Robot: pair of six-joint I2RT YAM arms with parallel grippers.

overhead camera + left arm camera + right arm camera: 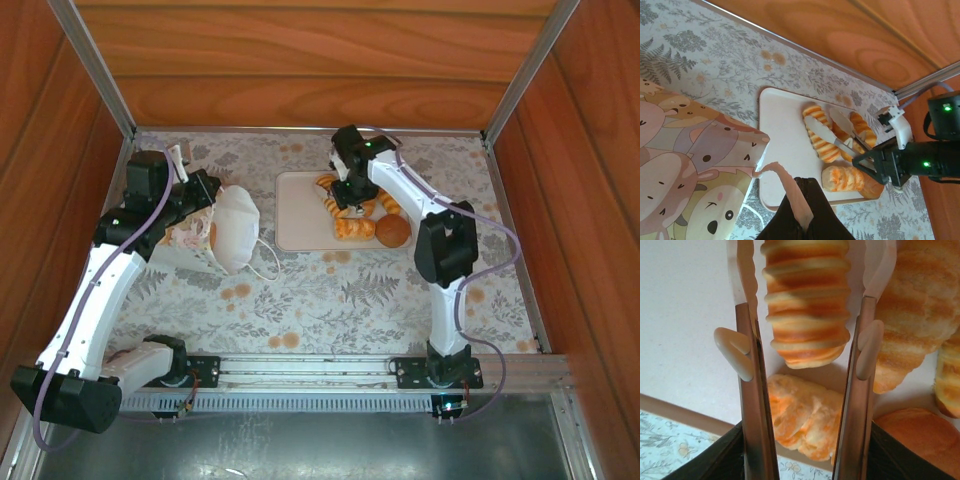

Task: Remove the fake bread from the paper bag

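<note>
Left claw (802, 200): closed tight, its dark fingers pinching a pinkish strip of paper that runs from the rim of the paper bag.
Paper bag (237, 228): on the tray side of the left claw, touching it. From above it looks white and rounded. From the left wrist, its side shows cartoon animal faces. Its inside is hidden.
Cord handle (266, 264): a thin white loop trailing from the bag onto the table, on the near side of the left claw.
Table cover (330, 290): pale cloth printed with ferns and orange flowers, lying under both claws.
Tray (298, 215): pale rectangle between the two claws, just beside the bag. Its bare half faces the left claw.
Fake bread (352, 228): several pastries bunched on the tray's far half, right under and around the right claw and well apart from the left claw.
Right claw (809, 260): pointing down over the tray with its jaws parted, one finger on each side of a croissant. A thin line of tray shows along each finger, so it clamps nothing.
Croissant (807, 305): golden and ridged, lying lengthwise between the right claw's fingers.
Other croissants: a paler one (805, 422) sits under the claw's palm and a larger one (915, 305) lies just outside its right finger.
Round bun (393, 232): brown, at the tray's near right corner, beside the right claw.
</note>
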